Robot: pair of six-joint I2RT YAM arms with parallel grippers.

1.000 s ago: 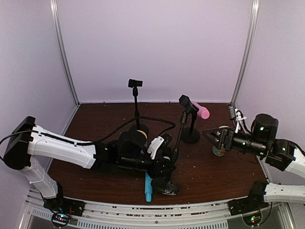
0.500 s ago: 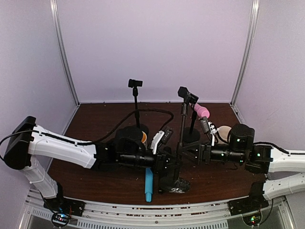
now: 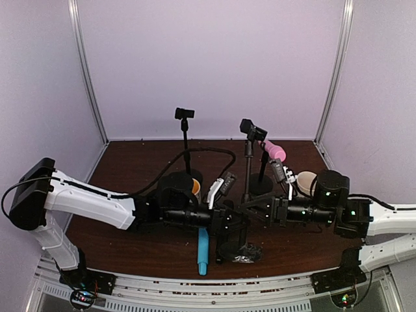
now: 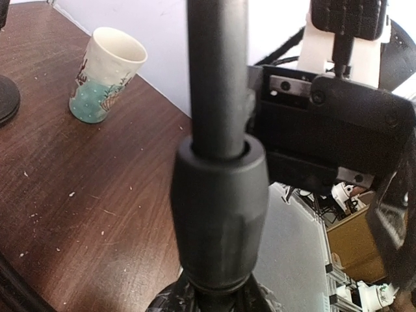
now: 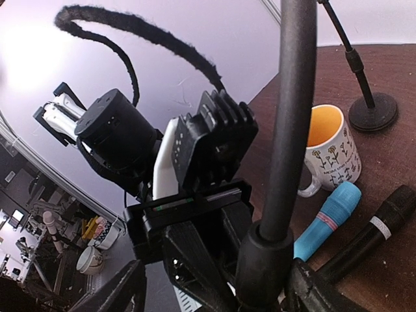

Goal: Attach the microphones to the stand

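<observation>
Seen from above, my left gripper (image 3: 227,224) is clamped shut low on the pole of a black stand (image 3: 247,170) at the middle of the table (image 3: 123,169). My right gripper (image 3: 253,209) is spread wide astride the same pole, gripping nothing. The light blue microphone (image 3: 203,249) lies flat on the table just left of the stand's base, and the right wrist view shows the black microphone (image 5: 374,229) lying close beside it. The pink microphone (image 3: 273,151) sits raised at the top of another stand (image 3: 260,188) at the back right. I judge each microphone to be light, rigid and smooth, apt to roll or slip. I would grasp 1 across the middle of its barrel, below the rounded head. The stand looks thin and tippy, so a low hold suits it.
</observation>
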